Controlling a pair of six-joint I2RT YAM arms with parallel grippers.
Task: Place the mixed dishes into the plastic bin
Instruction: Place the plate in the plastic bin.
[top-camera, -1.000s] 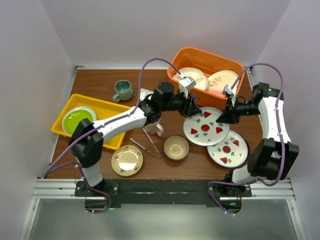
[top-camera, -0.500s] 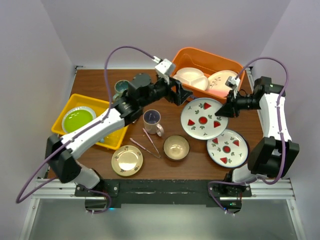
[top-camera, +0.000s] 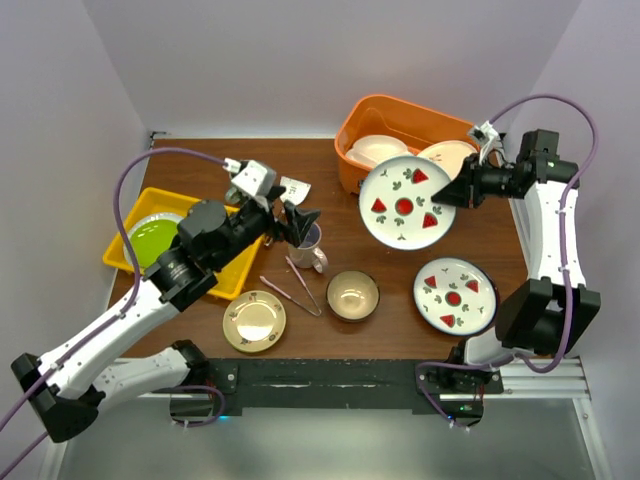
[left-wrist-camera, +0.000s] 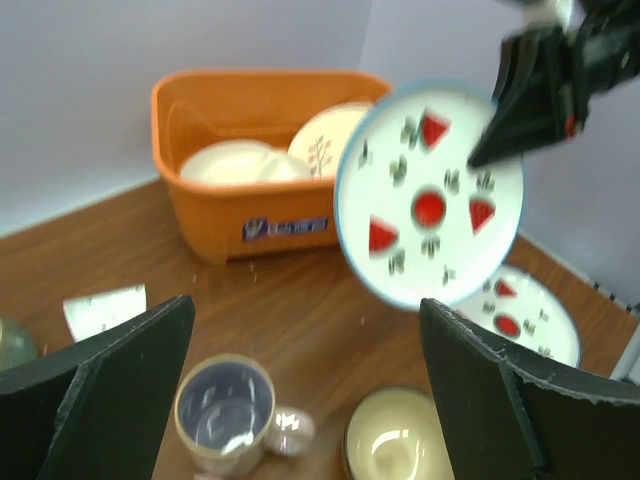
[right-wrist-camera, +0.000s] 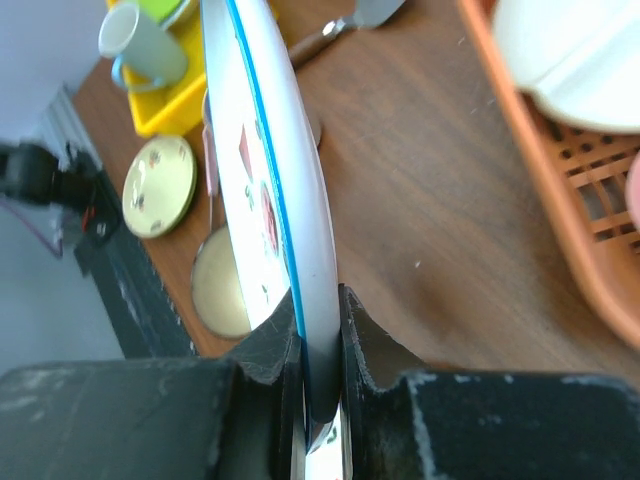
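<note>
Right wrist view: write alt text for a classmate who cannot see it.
The right gripper pinches the rim of a strawberry-print plate, held upright and seen edge-on above the wooden table. To its right is the orange bin with a white dish inside; to its left sit a yellow tray, a pale mug, a small cream plate and a bowl.

A brown wood-grain counter (top-camera: 310, 155) sits in a narrow alcove. Plain pale walls close it in: a back wall (top-camera: 300, 60) at the counter's far edge, and a left wall (top-camera: 60, 150) and a right wall (top-camera: 610, 80) along its sides. An aluminium rail (top-camera: 100, 378) runs along the counter's near edge, with a grey floor (top-camera: 320, 445) beyond it. The light is even and the shadows are soft.
</note>
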